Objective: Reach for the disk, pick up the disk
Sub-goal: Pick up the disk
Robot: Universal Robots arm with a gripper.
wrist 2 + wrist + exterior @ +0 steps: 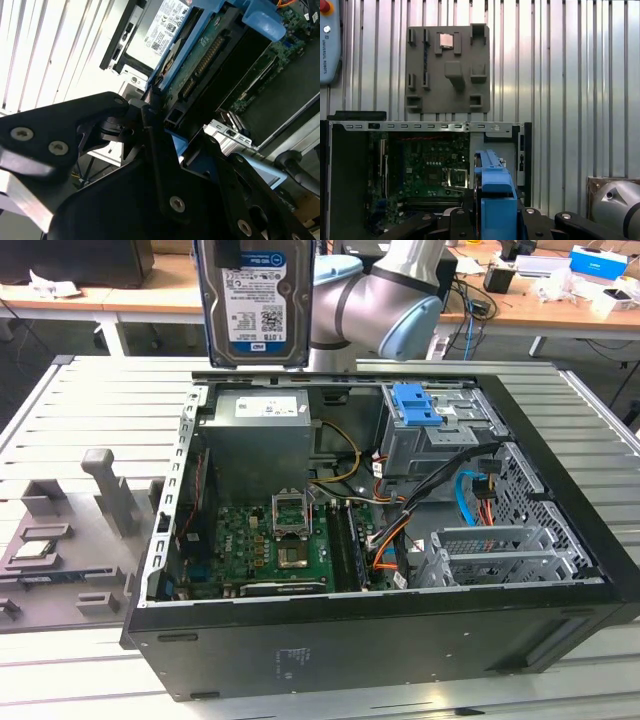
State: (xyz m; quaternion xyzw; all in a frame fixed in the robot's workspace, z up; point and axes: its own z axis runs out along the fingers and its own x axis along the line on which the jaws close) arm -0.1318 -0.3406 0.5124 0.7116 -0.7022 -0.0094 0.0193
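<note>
The disk (255, 305) hangs upright high above the back edge of the open computer case, its white-and-blue label facing the exterior view. In both wrist views its blue bracket (492, 200) sits clamped between my black fingers (150, 145), so my gripper (161, 125) is shut on the disk (210, 55). In the exterior view a dark part of the gripper (228, 250) shows at the disk's upper corner, and the grey arm (380, 300) stands just behind it.
The open black computer case (370, 605) lies on a slatted metal table, with motherboard (270, 540), silver drive cage with blue latch (417, 405) and loose cables inside. A grey fixture plate (70, 540) holding a small square chip (35, 548) lies at the exterior view's left.
</note>
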